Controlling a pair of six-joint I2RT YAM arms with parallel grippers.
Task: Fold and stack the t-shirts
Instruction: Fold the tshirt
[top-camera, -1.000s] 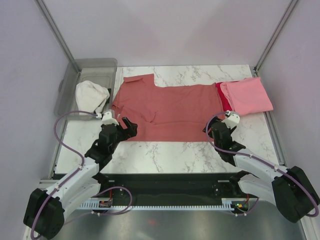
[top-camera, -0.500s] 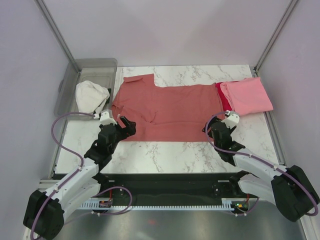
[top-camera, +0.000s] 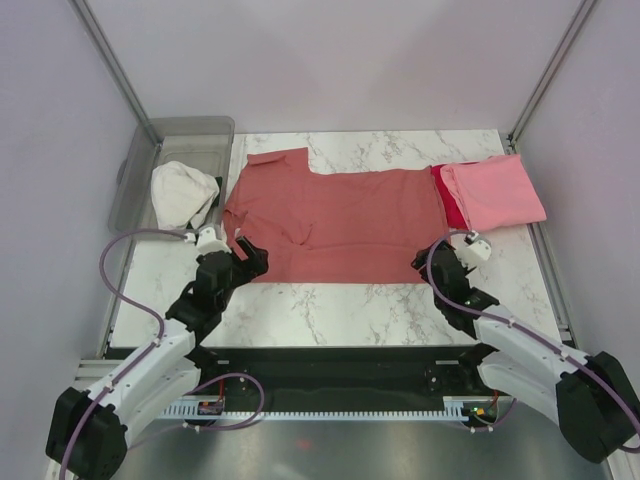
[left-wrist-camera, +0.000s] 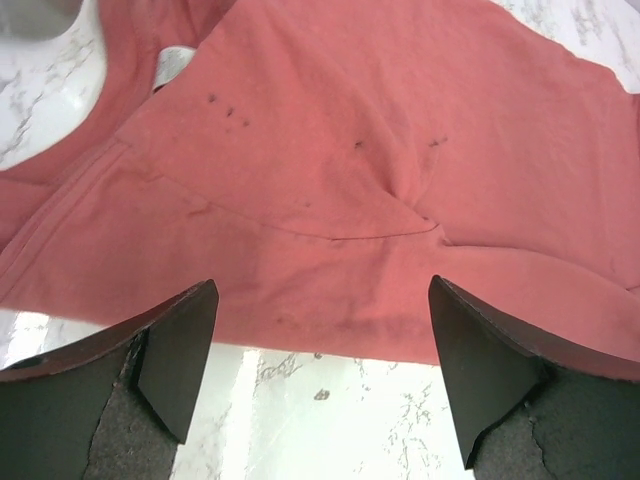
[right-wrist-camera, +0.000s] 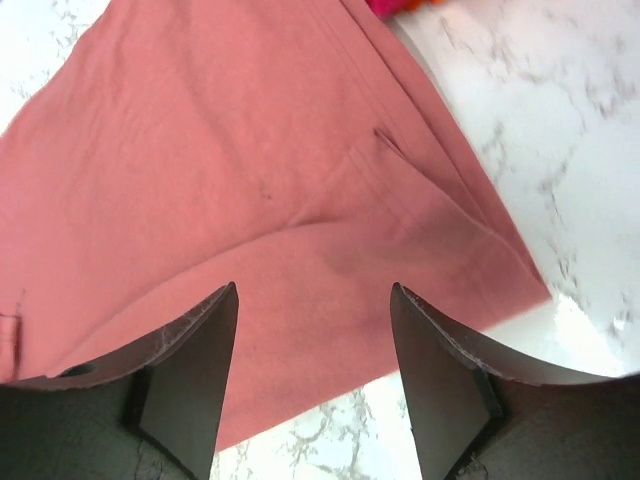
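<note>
The dusty salmon-red t-shirt (top-camera: 335, 222) lies spread flat on the marble table, partly folded, its near hem toward me. It fills the left wrist view (left-wrist-camera: 350, 170) and the right wrist view (right-wrist-camera: 230, 170). A folded light pink t-shirt (top-camera: 495, 190) lies at the back right on top of a bright red t-shirt (top-camera: 452, 205), of which only an edge shows. My left gripper (top-camera: 247, 256) is open and empty just above the salmon shirt's near left corner. My right gripper (top-camera: 428, 262) is open and empty over its near right corner.
A clear grey plastic bin (top-camera: 170, 165) stands at the back left with a white cloth (top-camera: 183, 192) lying inside it. Metal frame posts stand at the back corners. Bare marble (top-camera: 330, 310) runs along the near edge in front of the shirt.
The left gripper has moved slightly left. The right gripper has moved a little right and nearer. The shirts have not moved.
</note>
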